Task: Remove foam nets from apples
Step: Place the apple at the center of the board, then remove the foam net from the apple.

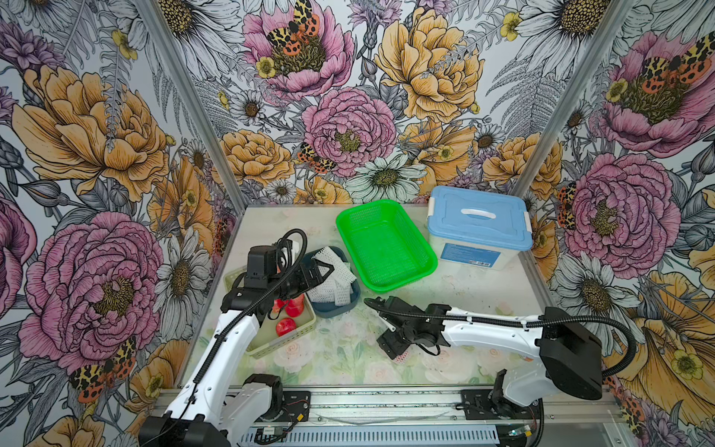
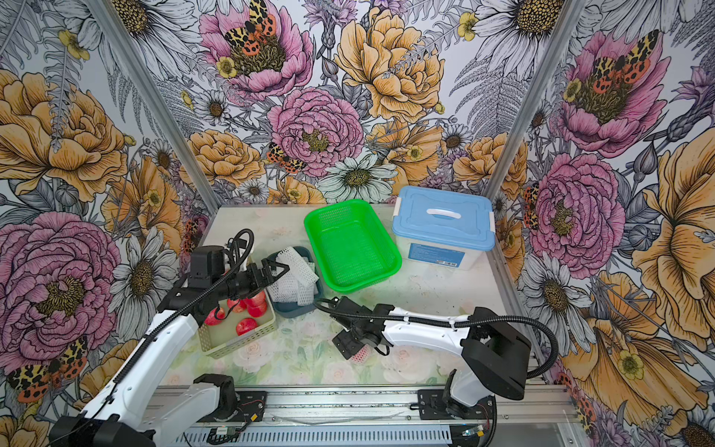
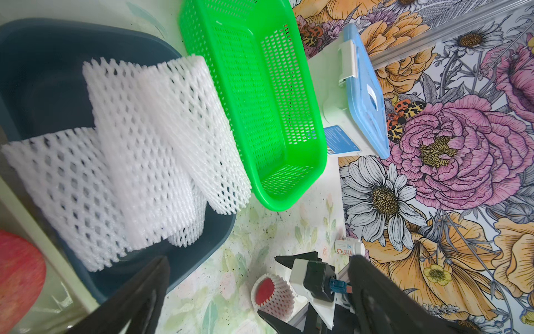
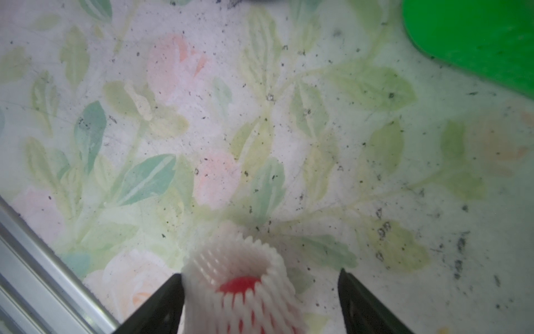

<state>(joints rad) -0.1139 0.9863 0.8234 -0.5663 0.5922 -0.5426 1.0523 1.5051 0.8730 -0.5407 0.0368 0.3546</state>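
In a top view the left gripper (image 1: 329, 271) hangs, fingers spread, over foam nets (image 1: 334, 280) in the blue tub (image 1: 334, 309). Bare apples (image 1: 286, 327) lie in the cream basket (image 1: 282, 340), near left. Left wrist: a netted apple (image 3: 273, 292) sits on the table (image 3: 225, 274). Right wrist: the right gripper (image 4: 259, 274) straddles it, fingers spread, one touching.

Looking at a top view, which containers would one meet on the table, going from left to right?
Cream basket holding bare apples → dark blue tub with foam nets → green basket → box with a blue lid.
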